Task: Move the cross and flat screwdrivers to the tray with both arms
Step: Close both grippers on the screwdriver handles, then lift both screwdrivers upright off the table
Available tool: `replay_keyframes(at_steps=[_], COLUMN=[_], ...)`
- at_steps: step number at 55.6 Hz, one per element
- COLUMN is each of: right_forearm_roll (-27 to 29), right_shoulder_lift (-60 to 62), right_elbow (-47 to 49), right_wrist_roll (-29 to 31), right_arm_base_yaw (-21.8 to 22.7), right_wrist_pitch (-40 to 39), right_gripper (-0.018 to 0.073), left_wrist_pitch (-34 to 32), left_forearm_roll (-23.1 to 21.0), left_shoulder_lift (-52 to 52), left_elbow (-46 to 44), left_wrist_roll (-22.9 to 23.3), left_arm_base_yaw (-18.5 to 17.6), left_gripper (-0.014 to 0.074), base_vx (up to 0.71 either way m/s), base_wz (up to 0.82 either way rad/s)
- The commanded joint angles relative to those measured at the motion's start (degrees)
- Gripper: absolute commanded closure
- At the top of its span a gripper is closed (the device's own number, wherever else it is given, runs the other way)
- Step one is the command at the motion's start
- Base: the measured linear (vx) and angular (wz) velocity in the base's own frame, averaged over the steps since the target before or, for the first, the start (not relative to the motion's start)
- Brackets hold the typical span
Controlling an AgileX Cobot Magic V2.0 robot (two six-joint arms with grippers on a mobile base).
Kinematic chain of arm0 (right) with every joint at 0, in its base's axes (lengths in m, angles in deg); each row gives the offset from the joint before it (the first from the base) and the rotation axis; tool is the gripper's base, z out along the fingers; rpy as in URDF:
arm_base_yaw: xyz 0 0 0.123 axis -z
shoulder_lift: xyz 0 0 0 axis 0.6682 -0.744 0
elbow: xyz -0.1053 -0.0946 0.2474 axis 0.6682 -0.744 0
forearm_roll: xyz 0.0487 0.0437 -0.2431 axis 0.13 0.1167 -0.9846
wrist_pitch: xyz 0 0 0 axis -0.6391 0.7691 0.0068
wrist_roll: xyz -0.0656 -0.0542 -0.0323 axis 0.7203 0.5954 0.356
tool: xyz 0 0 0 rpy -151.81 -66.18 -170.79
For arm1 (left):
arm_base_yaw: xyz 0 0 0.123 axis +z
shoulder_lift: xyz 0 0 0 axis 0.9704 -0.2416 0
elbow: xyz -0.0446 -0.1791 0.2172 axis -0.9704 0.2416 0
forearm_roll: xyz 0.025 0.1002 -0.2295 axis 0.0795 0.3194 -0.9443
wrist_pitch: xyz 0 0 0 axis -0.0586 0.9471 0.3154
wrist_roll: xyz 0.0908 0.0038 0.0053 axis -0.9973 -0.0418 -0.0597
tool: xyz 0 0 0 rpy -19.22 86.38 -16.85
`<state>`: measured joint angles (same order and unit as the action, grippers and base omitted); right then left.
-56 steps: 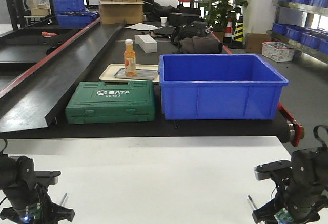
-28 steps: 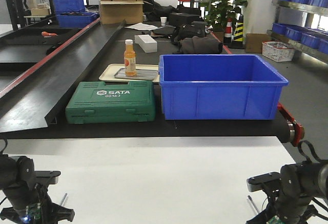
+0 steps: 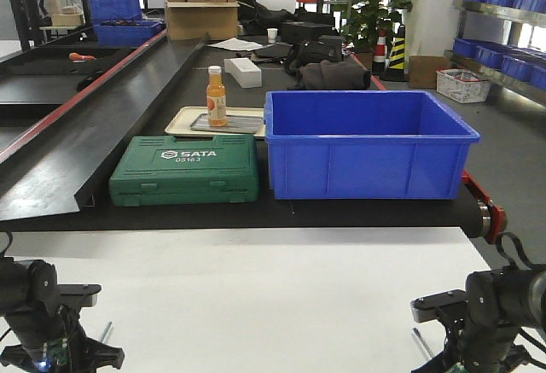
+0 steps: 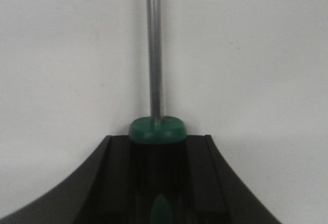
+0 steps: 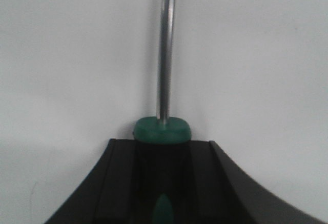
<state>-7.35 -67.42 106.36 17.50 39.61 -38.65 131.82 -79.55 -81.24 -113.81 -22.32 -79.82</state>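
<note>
Two screwdrivers with green-and-black handles and steel shafts lie on the white table (image 3: pixel 256 296). My left gripper (image 4: pixel 157 149) is at the table's front left corner (image 3: pixel 55 352), with its jaws tight against the handle of the left screwdriver (image 4: pixel 154 55). Its shaft (image 3: pixel 104 332) points away from me. My right gripper (image 5: pixel 162 152) is at the front right corner (image 3: pixel 465 356), with its jaws tight against the handle of the right screwdriver (image 5: pixel 165 55), whose shaft (image 3: pixel 419 337) shows too. The tips are out of view, so I cannot tell cross from flat. The beige tray (image 3: pixel 183 121) sits on the black bench behind.
An orange bottle (image 3: pixel 217 96) and a grey plate stand on the tray. A green SATA toolbox (image 3: pixel 186 169) and a large blue bin (image 3: pixel 367 144) sit between the tray and the white table. Boxes, bags and shelves stand further back.
My right arm has dropped lower over the last second. The left arm and both screwdrivers have not visibly moved.
</note>
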Motion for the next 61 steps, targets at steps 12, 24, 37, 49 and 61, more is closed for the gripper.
replay_keyframes(at_steps=[12,24,37,49,61], right_forearm_roll=[0.7,1.5,1.5,1.4,1.5], right_shoulder_lift=[3.3,12.3,24.6,34.7,43.8], right_elbow=[0.6,0.6,0.6,0.6,0.6], right_wrist_roll=[0.7,0.9,-7.0,-11.8,-14.4], right_arm_base_yaw=[0.1,-3.5,-11.0,-14.9,-17.3], right_wrist_pitch=[0.9,-2.9,-8.2,-11.5,-13.5], right_gripper=[0.0573,0.0569,0.0568,0.0568,0.0568], left_wrist_pitch=[-1.5,-6.3,-12.0,-14.2,-12.8], left_forearm_roll=[-1.3,-1.3,-1.7,-1.7,-4.9], left_shoulder_lift=[3.2,11.4,23.8,36.5,47.3], left_elbow=[-0.6,-0.5,-0.5,-0.5,-0.5], left_wrist_roll=[-1.2,-2.6,-2.0,-2.0,-2.0], left_arm_base_yaw=[-0.9,-3.2,-3.8,-3.8,-4.0], left_gripper=[0.0598,0.0597,0.0596,0.0596,0.0596], base_vx=[0.00,0.00,0.00,0.00,0.00], base_wz=[0.00,0.00,0.00,0.00,0.00])
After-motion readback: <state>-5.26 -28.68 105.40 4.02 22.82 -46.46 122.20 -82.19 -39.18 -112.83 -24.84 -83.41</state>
